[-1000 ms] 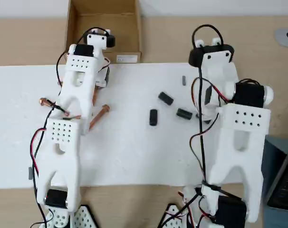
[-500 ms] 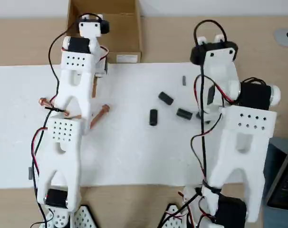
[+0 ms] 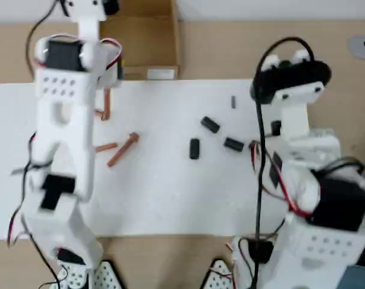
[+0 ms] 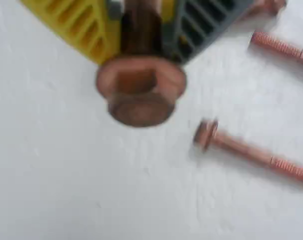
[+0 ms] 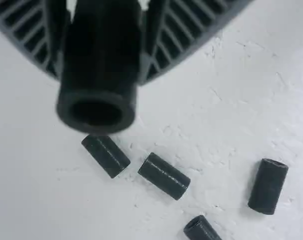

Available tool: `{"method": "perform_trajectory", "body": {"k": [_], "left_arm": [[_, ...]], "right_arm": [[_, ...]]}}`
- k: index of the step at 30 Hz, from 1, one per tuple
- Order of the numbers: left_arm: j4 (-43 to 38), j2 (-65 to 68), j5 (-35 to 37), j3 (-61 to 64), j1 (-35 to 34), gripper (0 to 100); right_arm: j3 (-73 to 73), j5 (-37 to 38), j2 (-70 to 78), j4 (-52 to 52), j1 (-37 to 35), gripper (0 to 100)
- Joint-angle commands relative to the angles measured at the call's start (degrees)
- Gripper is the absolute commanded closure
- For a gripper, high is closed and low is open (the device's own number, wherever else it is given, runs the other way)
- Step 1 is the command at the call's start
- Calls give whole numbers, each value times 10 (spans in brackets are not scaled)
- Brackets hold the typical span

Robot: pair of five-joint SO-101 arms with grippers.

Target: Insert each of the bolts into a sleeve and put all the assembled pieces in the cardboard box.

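While left gripper (image 4: 141,25) clamped a bolt (image 4: 140,92) head-outward, right gripper (image 5: 105,30) pinched a sleeve (image 5: 97,100); loose sleeves (image 5: 164,176) lay just beyond its tip.

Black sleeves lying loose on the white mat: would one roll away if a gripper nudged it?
Probably yes: each loose sleeve is a round tube lying on its side, so a sideways push would likely roll it. The mat looks rough, which may slow it.

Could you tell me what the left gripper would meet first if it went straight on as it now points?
Probably the white mat: the left gripper, shut on a copper bolt, points at a bare patch. A loose bolt lies off to one side; depth is unclear.
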Motion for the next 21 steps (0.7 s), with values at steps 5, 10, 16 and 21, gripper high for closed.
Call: {"method": "perform_trajectory", "body": {"k": [5, 10, 16, 21], "left_arm": [[2, -302, 0, 228, 0, 1000], [-44, -442, 3, 384, -1, 1000], [-169, -611, 4, 621, -1, 1000], [-292, -756, 5, 808, -1, 1000]], "right_arm": [[95, 0, -115, -1, 8, 989], [202, -34, -207, -60, 8, 989], [351, -84, -324, -149, 6, 989], [458, -90, -393, -235, 5, 989]]}}
